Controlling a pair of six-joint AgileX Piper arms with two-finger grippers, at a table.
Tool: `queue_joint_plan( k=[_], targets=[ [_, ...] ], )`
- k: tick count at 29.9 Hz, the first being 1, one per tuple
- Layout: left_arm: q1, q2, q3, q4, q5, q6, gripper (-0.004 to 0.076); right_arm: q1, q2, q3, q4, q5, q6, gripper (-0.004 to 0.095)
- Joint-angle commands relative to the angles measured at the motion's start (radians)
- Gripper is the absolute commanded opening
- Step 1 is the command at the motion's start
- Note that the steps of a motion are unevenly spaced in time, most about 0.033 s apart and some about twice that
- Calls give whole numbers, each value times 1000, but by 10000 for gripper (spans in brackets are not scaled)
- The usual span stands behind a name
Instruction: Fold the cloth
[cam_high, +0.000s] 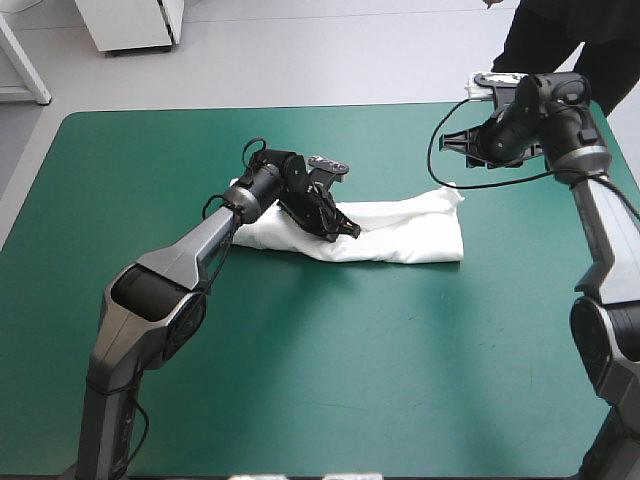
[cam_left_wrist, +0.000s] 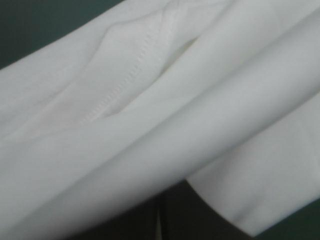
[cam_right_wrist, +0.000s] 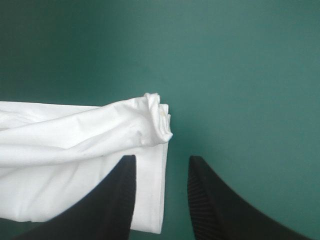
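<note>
The white T-shirt (cam_high: 400, 232) lies as a long folded bundle across the middle of the teal-green table, with a rolled corner (cam_right_wrist: 157, 117) at its right end. My left gripper (cam_high: 338, 226) rests low on the bundle's left half. In its own view the cloth (cam_left_wrist: 165, 100) fills the picture and drapes over the black fingers (cam_left_wrist: 130, 222), which meet at the middle with the tips hidden. My right gripper (cam_high: 470, 148) hangs raised above the far right of the table, beyond the bundle's right end. Its fingers (cam_right_wrist: 112, 200) stand apart over the shirt's edge, holding nothing.
The teal-green cover (cam_high: 330, 380) stretches bare from the bundle to the near edge and to both sides. The table's far edge (cam_high: 300, 108) runs a short way behind the shirt.
</note>
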Motion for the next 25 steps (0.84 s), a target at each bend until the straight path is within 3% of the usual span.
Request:
queue_joint_plan(
  k=[1, 5, 9, 11, 20, 25],
  targets=[
    [-4, -39, -18, -30, 17, -10, -9, -93, -59, -34, 170, -7, -62, 326],
    [-4, -39, -18, -37, 11, -10, -9, -201, -21, -18, 410, 29, -161, 372],
    [-4, -39, -18, -37, 6, -10, -9, -213, 11, 34, 384, 29, -203, 560],
    [-4, -39, -18, -37, 6, -10, -9, -214, 18, 82, 401, 29, -222, 605],
    [-4, -39, -18, -37, 10, -10, -9, -187, 18, 374, 516, -155, -357, 603],
    [-4, -39, -18, -37, 10, -10, -9, -128, 18, 451, 492, -262, -382, 579]
  ],
)
